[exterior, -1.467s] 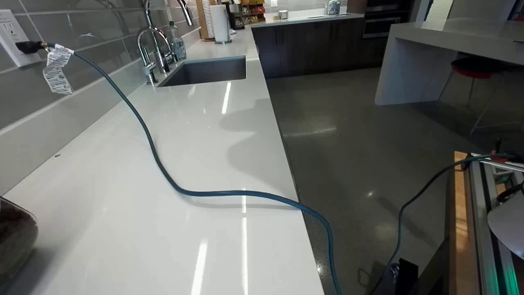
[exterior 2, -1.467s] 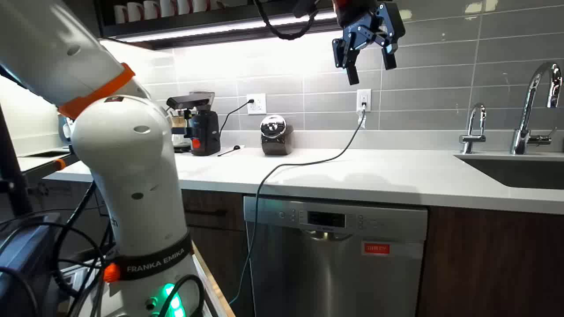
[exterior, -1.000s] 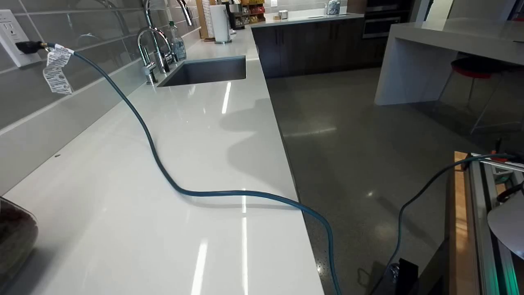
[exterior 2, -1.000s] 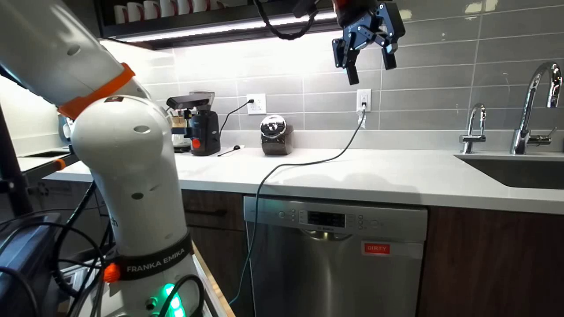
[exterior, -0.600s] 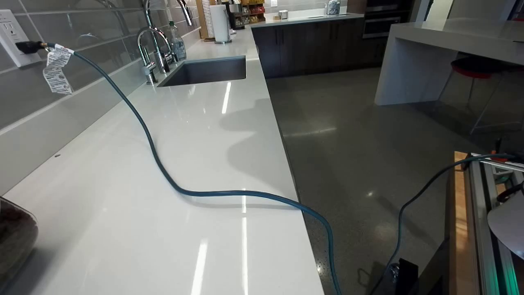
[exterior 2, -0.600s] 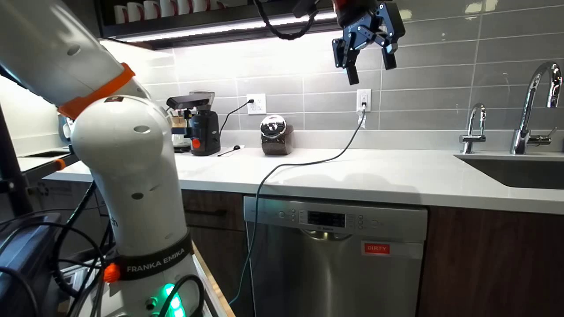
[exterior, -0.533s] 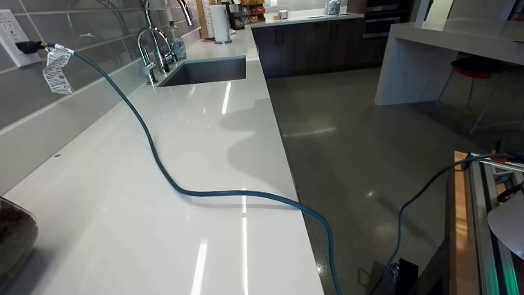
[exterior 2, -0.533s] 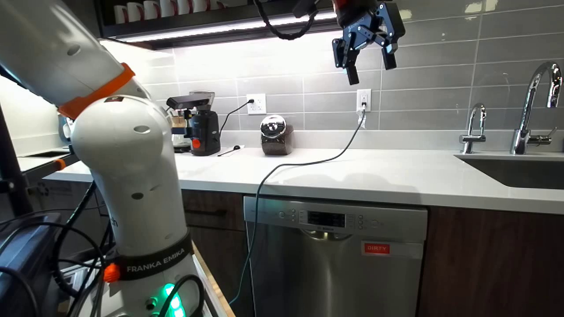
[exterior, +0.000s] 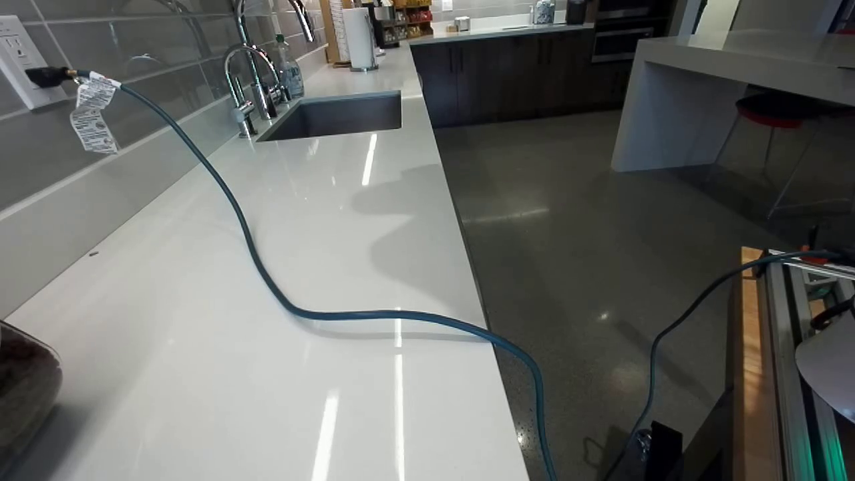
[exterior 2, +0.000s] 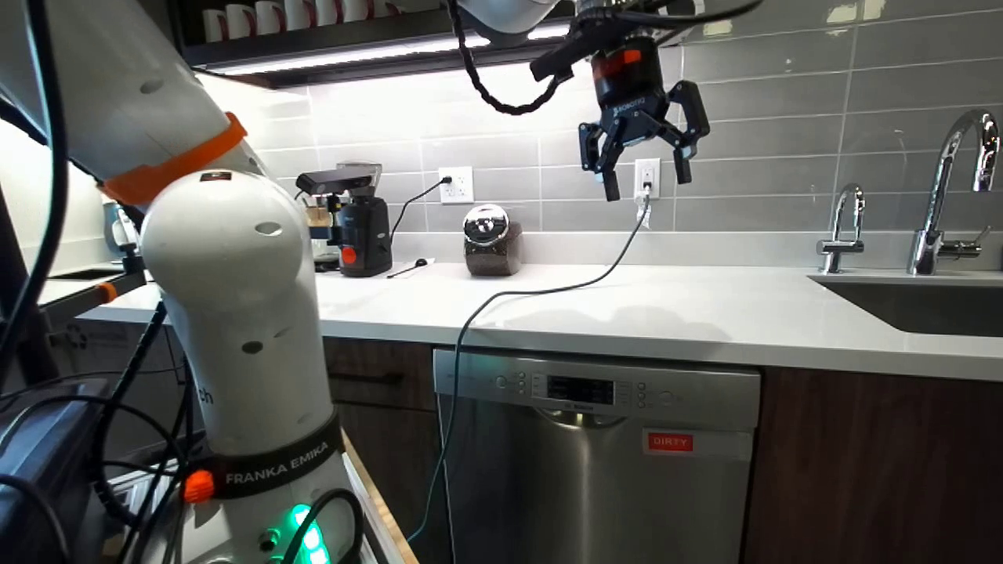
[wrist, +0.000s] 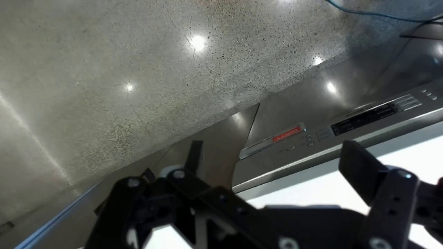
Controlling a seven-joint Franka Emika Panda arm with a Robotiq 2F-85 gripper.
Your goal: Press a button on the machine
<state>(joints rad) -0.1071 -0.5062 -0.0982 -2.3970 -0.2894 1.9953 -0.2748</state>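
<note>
A stainless dishwasher (exterior 2: 584, 486) stands under the counter, with a dark display (exterior 2: 580, 389) and small buttons (exterior 2: 642, 393) on its top panel. The wrist view shows the display (wrist: 363, 119) and round buttons (wrist: 309, 139) beyond the jaws. A black coffee grinder (exterior 2: 366, 235) with an orange-red knob or button (exterior 2: 349, 255) stands at the back of the counter. My gripper (exterior 2: 647, 180) is open and empty, high above the counter and touching nothing. In the wrist view its fingers stand wide apart.
A cable (exterior 2: 541, 292) runs from the wall outlet across the counter (exterior: 200, 374) and over its front edge. A glass jar (exterior 2: 492, 243) stands by the backsplash. The sink (exterior 2: 917, 305) and faucets are to the right. A shelf with mugs (exterior 2: 270, 17) hangs above.
My gripper has moved down and slightly left in an exterior view, showing more of the wrist, and stays open. A dark block, possibly a fingertip, has appeared at an exterior view's top edge.
</note>
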